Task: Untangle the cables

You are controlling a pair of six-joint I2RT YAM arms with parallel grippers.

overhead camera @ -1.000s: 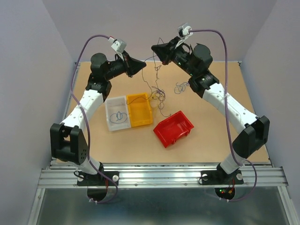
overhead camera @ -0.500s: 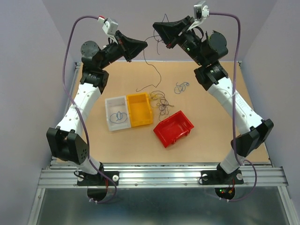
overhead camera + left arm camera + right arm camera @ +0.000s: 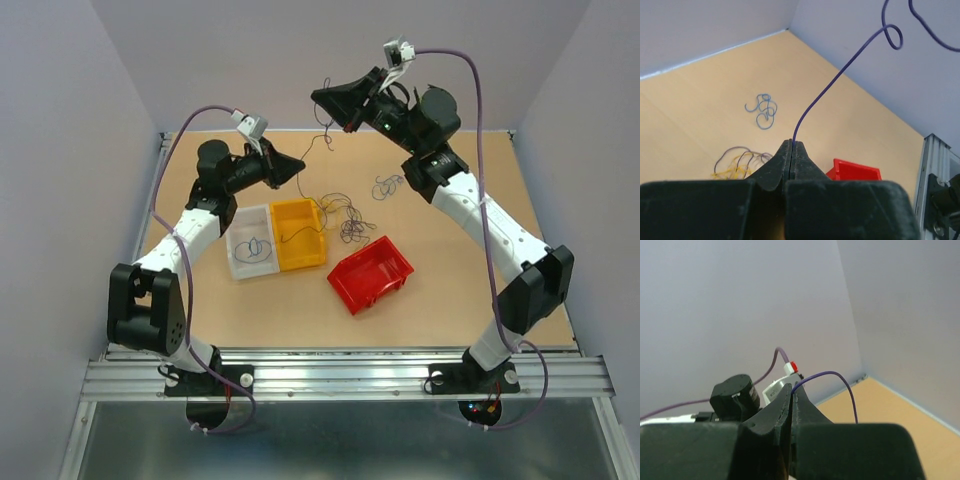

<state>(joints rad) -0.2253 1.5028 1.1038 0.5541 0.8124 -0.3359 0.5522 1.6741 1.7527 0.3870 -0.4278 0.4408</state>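
A thin blue-purple cable (image 3: 322, 140) spans between my two grippers above the table's far side. My left gripper (image 3: 301, 165) is shut on one part of it; in the left wrist view the cable (image 3: 830, 85) rises from the closed fingertips (image 3: 791, 143) and curls at the top. My right gripper (image 3: 318, 97) is held higher and is shut on the same cable (image 3: 832, 374), which arcs away from its tips (image 3: 792, 388). A small tangle of dark and yellow cables (image 3: 347, 220) lies on the table; it also shows in the left wrist view (image 3: 737, 162). A loose blue cable (image 3: 388, 185) lies apart.
A white bin (image 3: 236, 264) holds a blue cable. A yellow bin (image 3: 304, 250) beside it has a dark strand lying across it. A tilted red bin (image 3: 370, 273) stands near the tangle. Grey walls close in the far side and both sides.
Both grippers came down from their raised positions. The left gripper dropped towards the yellow bin, and the right gripper moved left and lower. A dark strand now trails into the yellow bin.
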